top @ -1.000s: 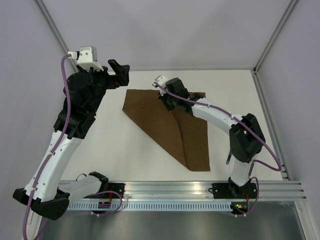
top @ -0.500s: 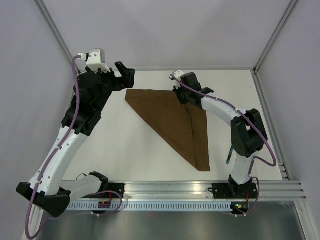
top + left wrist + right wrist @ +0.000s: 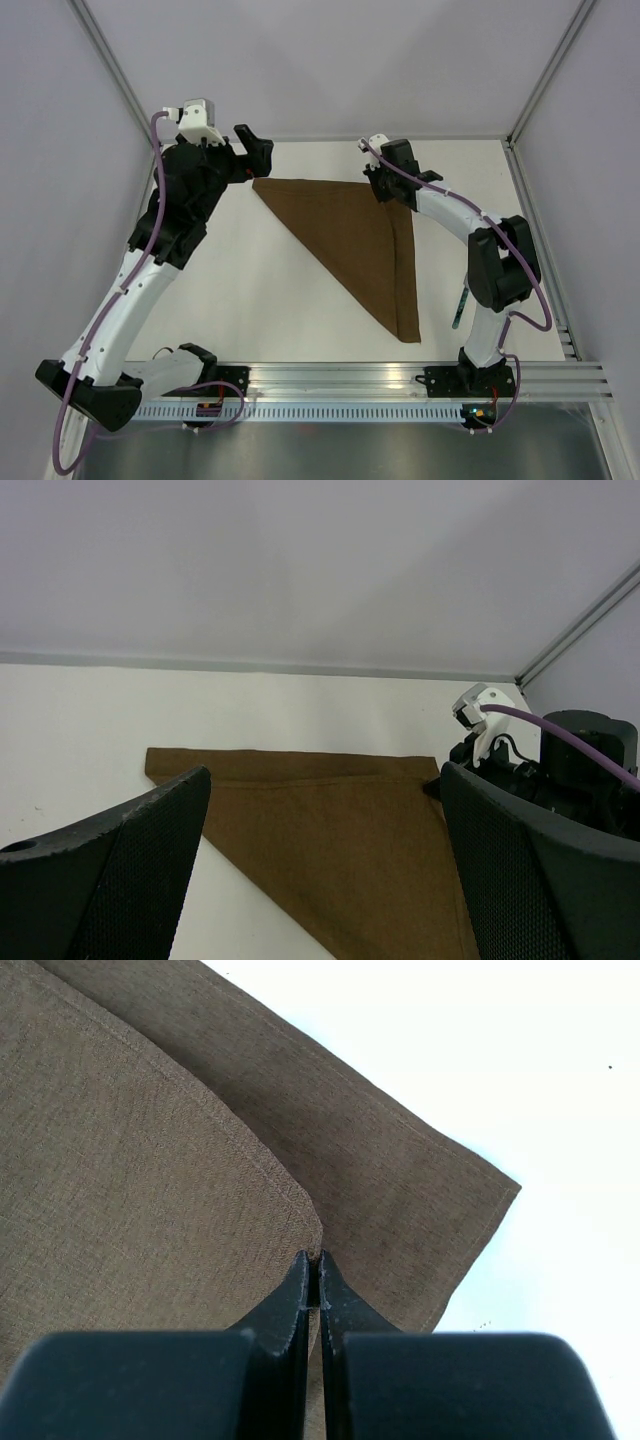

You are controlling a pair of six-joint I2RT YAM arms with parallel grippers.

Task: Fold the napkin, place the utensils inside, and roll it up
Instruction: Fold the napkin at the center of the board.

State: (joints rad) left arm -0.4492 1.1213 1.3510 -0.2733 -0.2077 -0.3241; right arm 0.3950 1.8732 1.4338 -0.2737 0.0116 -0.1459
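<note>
The brown napkin (image 3: 360, 240) lies folded into a triangle on the white table, its long edge running from far left to near right. My right gripper (image 3: 392, 193) is shut on the top layer's corner at the napkin's far right corner; the right wrist view shows the gripper (image 3: 313, 1260) pinching that cloth (image 3: 150, 1160) over the lower layer. My left gripper (image 3: 252, 160) is open and empty, hovering by the far left corner; its wrist view shows the gripper (image 3: 325, 775) over the napkin (image 3: 300, 830). The knife (image 3: 459, 308) lies near the right arm's base, partly hidden.
The right arm's wrist (image 3: 560, 760) shows at the right of the left wrist view. A metal rail (image 3: 400, 380) runs along the near edge. Grey walls and slanted frame posts (image 3: 545, 75) close the far side.
My right gripper has pulled the napkin corner toward the far right, laying the top layer flat into a triangle. My left gripper has shifted slightly right, closer to the far left corner.
</note>
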